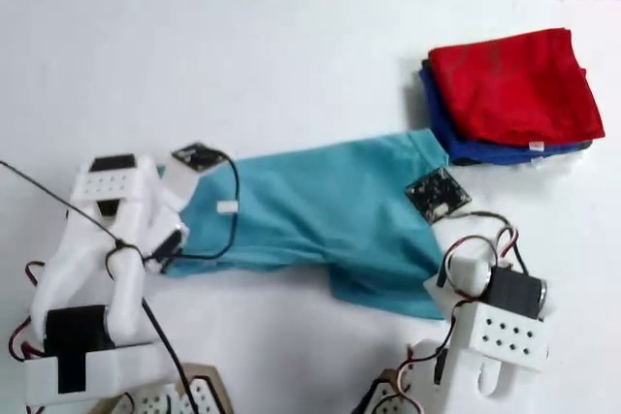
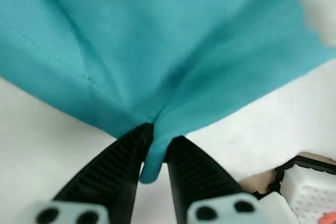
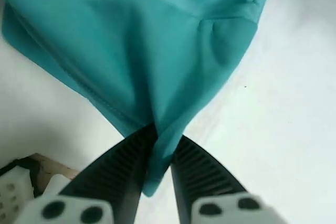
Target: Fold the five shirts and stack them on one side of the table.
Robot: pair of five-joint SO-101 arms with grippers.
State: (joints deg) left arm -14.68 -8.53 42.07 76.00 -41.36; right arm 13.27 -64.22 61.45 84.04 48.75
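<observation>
- Over on the left, the left fingers (image 2: pixel 118 163) are clamped tight on the teal shirt (image 1: pixel 320 215), with a fold of its hem bunched between them and a nub of cloth poking out below the pinch.
- In the high view, that grip sits at the shirt's left end, close to the near-left of the white desk (image 1: pixel 243 65).
- Centre stage, the teal shirt stretches across the desk between the two arms. It is rumpled rather than flat, and a small white piece on the left wrist camera's cable shows near its left end.
- On to the right fingers (image 3: pixel 121 166): they too are closed on the teal shirt, gripping its edge at the near-right corner.
- Far right, a folded red shirt (image 1: pixel 514 84) rests on a folded blue shirt (image 1: pixel 448 133), and this stack just touches the teal shirt's far-right corner.
</observation>
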